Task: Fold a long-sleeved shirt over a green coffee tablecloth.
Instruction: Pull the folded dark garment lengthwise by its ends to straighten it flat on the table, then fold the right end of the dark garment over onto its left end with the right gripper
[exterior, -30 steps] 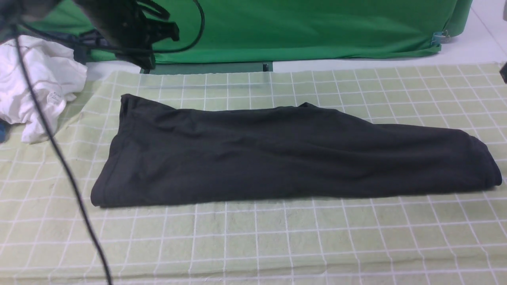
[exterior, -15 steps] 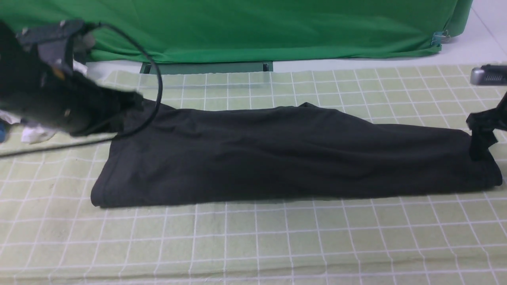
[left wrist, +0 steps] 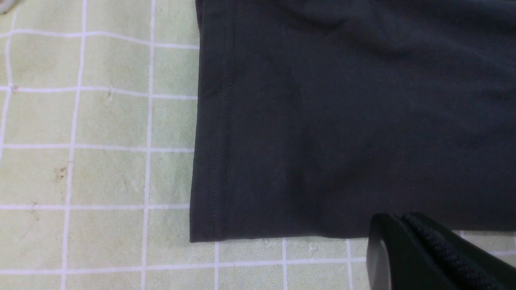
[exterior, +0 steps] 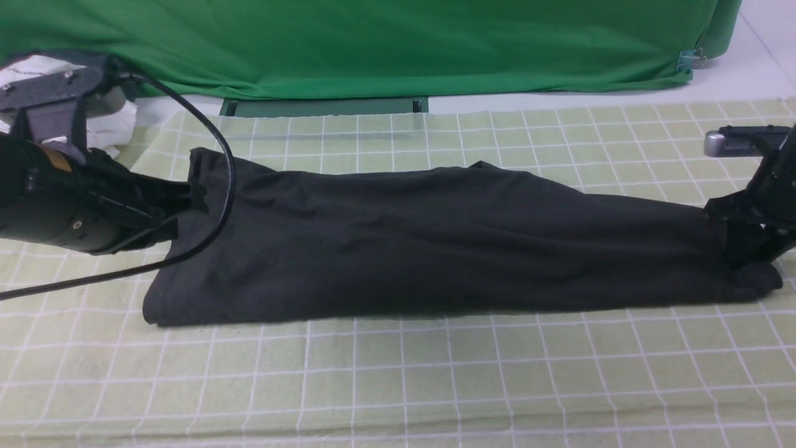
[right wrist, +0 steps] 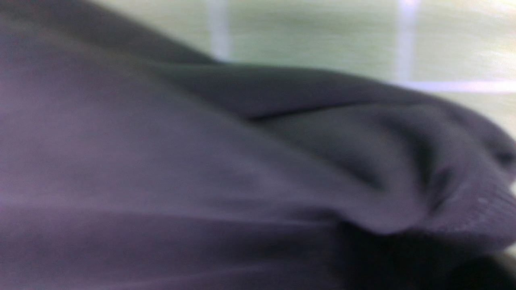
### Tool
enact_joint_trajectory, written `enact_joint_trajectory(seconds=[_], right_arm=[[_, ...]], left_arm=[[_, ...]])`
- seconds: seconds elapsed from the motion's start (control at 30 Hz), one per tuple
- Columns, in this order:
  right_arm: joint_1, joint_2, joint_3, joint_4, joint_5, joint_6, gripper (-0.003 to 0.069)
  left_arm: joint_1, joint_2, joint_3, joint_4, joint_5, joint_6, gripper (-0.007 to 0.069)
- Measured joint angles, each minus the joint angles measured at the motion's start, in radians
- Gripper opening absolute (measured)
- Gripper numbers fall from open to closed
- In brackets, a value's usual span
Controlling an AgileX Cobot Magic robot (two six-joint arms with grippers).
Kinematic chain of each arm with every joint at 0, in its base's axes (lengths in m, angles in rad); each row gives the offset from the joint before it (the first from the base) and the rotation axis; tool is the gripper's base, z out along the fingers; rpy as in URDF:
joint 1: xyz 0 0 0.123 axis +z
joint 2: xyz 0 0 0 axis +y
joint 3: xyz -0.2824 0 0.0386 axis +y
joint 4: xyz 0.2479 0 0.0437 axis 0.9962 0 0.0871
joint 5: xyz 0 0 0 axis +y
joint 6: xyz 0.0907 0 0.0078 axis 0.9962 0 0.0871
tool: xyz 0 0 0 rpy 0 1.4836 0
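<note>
Long-sleeved shirt: black, already narrowed to one long band. It lies flat across the green coffee tablecloth, running left to right. The hem end is at the left, double-stitched, with the layers stacked square.

Left end effector: in the air well above the hem end. Fingers are pressed together. The wrist view puts them above the shirt's edge. No cloth is pinched between them.

Right end effector: down on the opposite end, cloth puckered and bunched round it. Black on black, so the jaw gap is unreadable and the grip unconfirmed.

Handling, as judged:
- Light, soft cotton with no stiffness. It will sag between two holds.
- The layers will likely slide over one another. The band may drag on the tablecloth and ruck it.
- Not fragile.

Where to hold:
- The corners of each short end look best, taking every layer in one bite.
- The stitched hem should give the firmest purchase.
- A single-layer pinch would probably peel the band open.
- Lift both ends level, or the middle will trail.
</note>
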Motion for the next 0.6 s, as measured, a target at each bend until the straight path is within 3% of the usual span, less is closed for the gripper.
enact_joint_trajectory(seconds=[0.1,0.4,0.6], right_arm=[[0.000,-0.007,0.000,-0.008,-0.003,-0.003,0.0058],[-0.100,-0.121,0.002,-0.080,-0.013,0.051,0.0057],[-0.093,-0.227,0.002,-0.055,-0.003,0.063,0.0057]], left_arm=[[0.000,-0.001,0.000,-0.001,0.004,0.002,0.0011],[0.000,-0.031,0.000,0.005,0.046,0.002,0.0011],[0.000,-0.084,0.000,0.007,0.046,0.002,0.0011]])
